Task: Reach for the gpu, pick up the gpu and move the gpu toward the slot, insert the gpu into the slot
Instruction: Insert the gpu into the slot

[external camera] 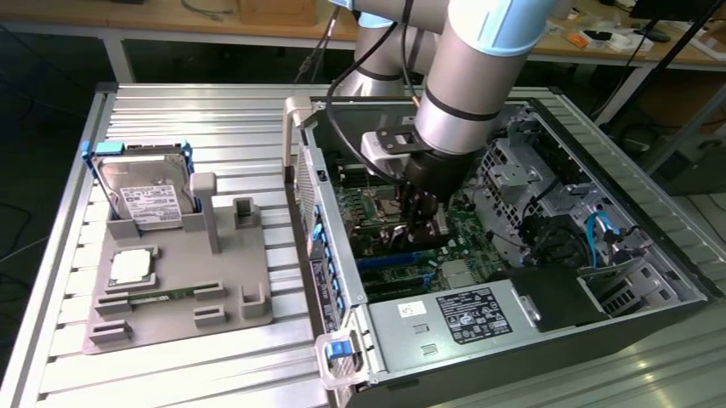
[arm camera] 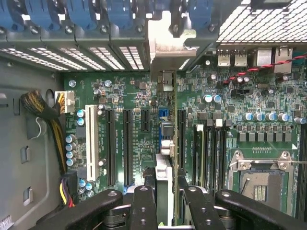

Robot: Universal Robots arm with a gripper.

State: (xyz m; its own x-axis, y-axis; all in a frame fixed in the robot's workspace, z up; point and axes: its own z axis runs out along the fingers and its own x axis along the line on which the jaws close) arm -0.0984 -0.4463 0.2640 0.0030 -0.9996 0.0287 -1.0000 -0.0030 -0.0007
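One gpu (arm camera: 164, 158) observed edge-on.
Gripper (arm camera: 165, 201) pinched its upper edge; card judged light, stiff, fragile.

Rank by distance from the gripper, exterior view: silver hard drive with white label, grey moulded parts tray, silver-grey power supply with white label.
1. Silver-grey power supply, inside the case, just below the gripper.
2. Grey moulded parts tray, on the exterior view's left.
3. Silver hard drive, at the tray's far-left corner.

The exterior view looks down from high and some way off at an open computer case (external camera: 533, 255) on a desk (external camera: 170, 374); the wrist view faces its motherboard (arm camera: 144, 124) closely, seemingly straight on, the shared part
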